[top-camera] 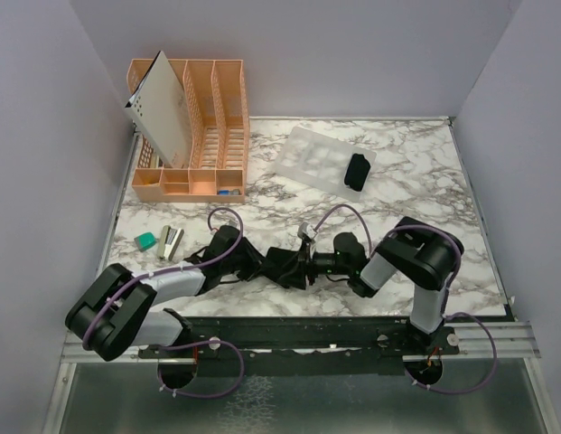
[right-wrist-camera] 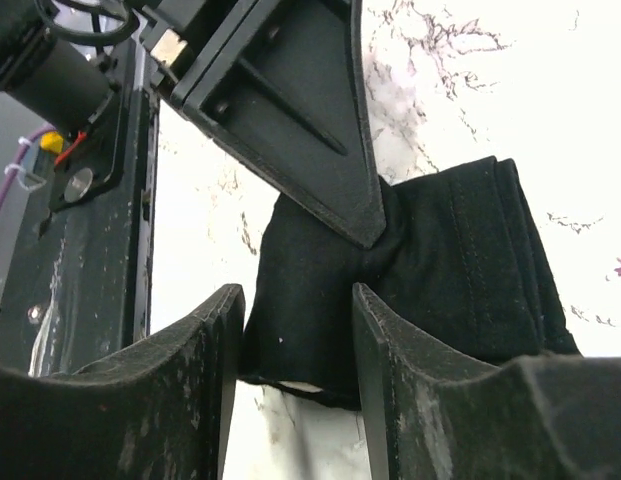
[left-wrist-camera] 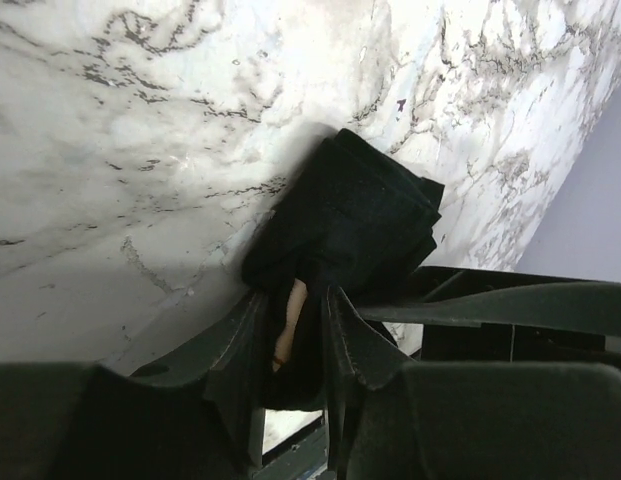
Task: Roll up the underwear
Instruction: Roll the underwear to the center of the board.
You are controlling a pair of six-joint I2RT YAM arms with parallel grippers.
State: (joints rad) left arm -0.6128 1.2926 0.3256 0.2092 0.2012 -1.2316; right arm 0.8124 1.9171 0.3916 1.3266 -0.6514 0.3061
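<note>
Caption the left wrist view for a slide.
Left gripper pinches folded black underwear on the marble table.

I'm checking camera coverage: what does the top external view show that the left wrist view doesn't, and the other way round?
Only the top external view shows the rolled black bundle lying on the clear tray, and the orange organizer at the back left. Only the left wrist view shows a tan band pinched between the fingers of the left gripper. Both show the black underwear lying on the marble table.
</note>
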